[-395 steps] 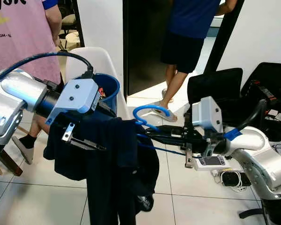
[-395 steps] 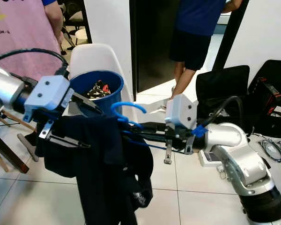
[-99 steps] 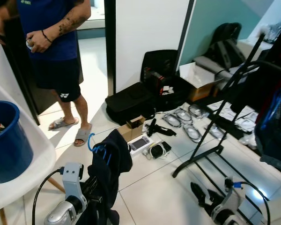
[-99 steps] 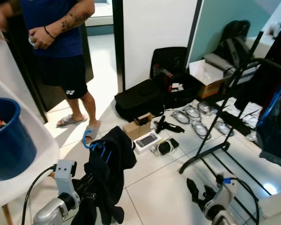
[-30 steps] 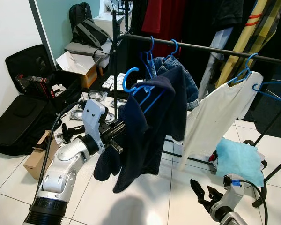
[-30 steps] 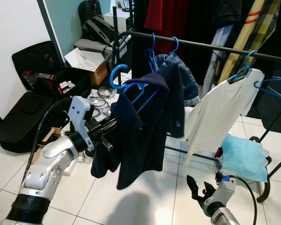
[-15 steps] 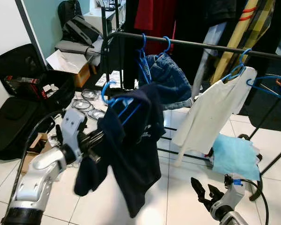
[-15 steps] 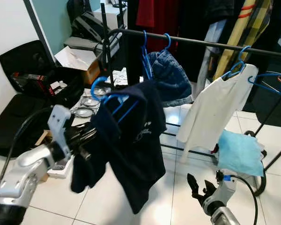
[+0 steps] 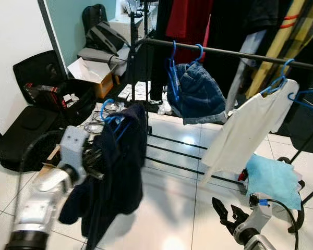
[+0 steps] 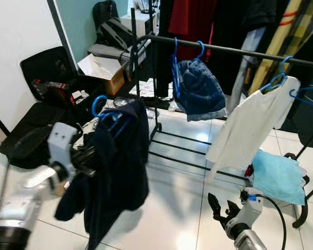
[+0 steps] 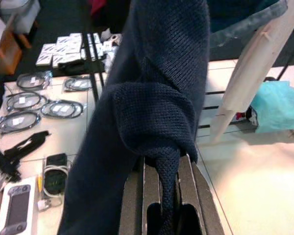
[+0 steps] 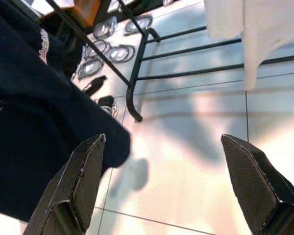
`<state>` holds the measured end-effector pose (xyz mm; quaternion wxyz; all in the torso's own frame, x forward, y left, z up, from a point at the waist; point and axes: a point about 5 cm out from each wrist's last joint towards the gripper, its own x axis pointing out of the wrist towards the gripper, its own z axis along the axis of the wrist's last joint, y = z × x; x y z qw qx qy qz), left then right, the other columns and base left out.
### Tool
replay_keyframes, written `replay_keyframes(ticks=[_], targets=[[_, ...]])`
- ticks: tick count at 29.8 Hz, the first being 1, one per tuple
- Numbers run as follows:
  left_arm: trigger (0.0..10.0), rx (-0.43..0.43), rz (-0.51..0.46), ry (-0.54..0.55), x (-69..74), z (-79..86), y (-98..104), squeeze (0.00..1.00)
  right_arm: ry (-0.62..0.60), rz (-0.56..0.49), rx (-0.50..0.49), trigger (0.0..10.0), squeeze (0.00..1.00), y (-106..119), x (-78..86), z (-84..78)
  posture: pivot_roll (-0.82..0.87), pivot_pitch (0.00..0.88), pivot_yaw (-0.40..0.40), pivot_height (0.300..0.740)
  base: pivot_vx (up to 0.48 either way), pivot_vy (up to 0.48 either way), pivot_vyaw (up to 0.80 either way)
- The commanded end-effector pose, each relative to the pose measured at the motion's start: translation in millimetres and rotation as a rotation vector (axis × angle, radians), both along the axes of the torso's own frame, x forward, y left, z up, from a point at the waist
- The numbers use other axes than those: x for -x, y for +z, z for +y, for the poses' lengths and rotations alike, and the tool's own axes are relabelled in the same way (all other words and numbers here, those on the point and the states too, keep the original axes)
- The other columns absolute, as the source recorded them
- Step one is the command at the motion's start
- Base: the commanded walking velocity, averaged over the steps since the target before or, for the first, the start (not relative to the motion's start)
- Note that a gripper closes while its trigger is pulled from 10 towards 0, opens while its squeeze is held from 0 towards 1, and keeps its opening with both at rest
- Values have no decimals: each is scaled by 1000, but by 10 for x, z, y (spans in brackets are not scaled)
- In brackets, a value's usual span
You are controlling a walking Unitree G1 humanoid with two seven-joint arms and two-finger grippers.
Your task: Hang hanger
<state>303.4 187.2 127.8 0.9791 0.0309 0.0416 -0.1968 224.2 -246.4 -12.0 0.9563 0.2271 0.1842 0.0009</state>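
The left gripper point(image 11: 161, 196) is clamped on dark knit fabric of the navy garment point(image 9: 117, 172), which hangs on a blue hanger point(image 9: 110, 112) at left of centre in the left eye view. The hanger's hook points up, well short of the black clothes rail point(image 9: 235, 52) across the upper frame, where a denim garment point(image 9: 198, 96) and a white shirt point(image 9: 245, 130) hang. This looks like the carry-to-rail step; next the hook needs lifting over a free stretch of rail. The right gripper point(image 12: 161, 186), fingers spread wide, hangs idle at lower right.
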Motion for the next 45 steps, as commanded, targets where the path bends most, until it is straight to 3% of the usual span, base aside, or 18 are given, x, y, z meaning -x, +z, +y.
replay_keyframes(ticks=[1, 4, 18, 26, 30, 45], targets=[[10000, 6, -67, -15, -40, -97, 158, 0, -5, 18, -1, 10000, 0, -25, 18, -12, -79, 45, -21, 740, 371, 0, 0], [10000, 16, -66, -38, -42, -205, 149, 0, -6, 16, 0, 10000, 0, -21, 15, -12, -80, 43, -19, 740, 340, 0, 0], [10000, 2, -61, -29, -82, -237, 147, 0, -7, 13, 3, 10000, 0, -10, 13, -9, -79, 42, -20, 740, 333, 0, 0], [10000, 34, -98, -87, -103, -550, 262, 0, 9, 34, 14, 10000, 0, -36, 19, -6, -80, 37, -18, 740, 334, 0, -527], [10000, 35, -104, -91, -111, -579, 281, 0, 2, 32, 6, 10000, 0, -41, 22, -8, -81, 36, -17, 740, 334, 0, -800], [10000, -6, -141, -43, -218, -611, 431, 0, 0, 44, 7, 10000, 0, -69, 37, -11, -84, 39, -14, 740, 322, 0, -92]])
